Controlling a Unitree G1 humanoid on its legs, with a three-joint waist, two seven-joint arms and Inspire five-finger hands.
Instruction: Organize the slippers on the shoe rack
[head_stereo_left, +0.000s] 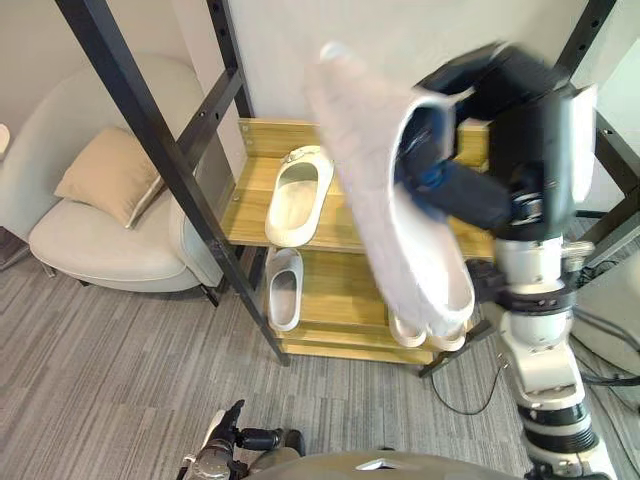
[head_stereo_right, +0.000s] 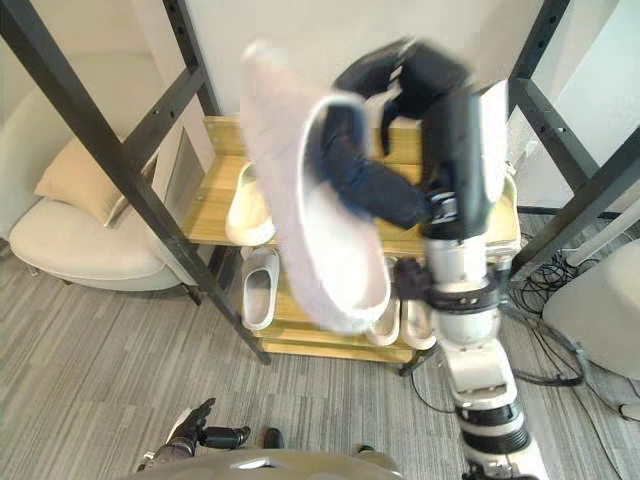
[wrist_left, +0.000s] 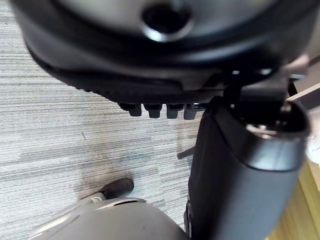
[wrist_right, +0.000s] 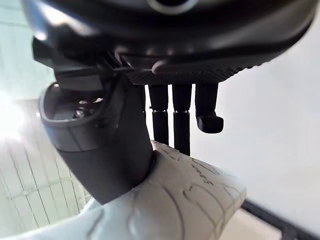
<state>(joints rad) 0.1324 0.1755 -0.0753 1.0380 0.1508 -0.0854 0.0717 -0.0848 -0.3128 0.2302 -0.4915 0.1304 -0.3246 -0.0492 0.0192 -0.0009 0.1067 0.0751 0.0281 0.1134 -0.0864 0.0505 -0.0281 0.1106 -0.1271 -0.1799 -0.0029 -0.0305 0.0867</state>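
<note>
My right hand (head_stereo_left: 470, 130) is raised high before the camera, shut on a white slipper (head_stereo_left: 390, 200) that hangs heel-down and tilted. In the right wrist view the thumb (wrist_right: 100, 150) presses on the slipper's patterned outside (wrist_right: 185, 200), with the fingers past its edge. Behind it stands the wooden shoe rack (head_stereo_left: 252, 190). One white slipper (head_stereo_left: 298, 195) lies at each end of its upper shelf, another (head_stereo_left: 284, 288) on the lower shelf's left, and a pair (head_stereo_left: 425, 330) at the lower right. My left hand (head_stereo_left: 225, 445) hangs low over the carpet, fingers relaxed.
A pale armchair (head_stereo_left: 100, 250) with a beige cushion (head_stereo_left: 108, 172) stands left of the rack. Black metal frame posts (head_stereo_left: 160, 150) slant across in front of the rack's left end and rise at the right (head_stereo_left: 600, 140). Cables (head_stereo_left: 600, 270) lie on the floor at right.
</note>
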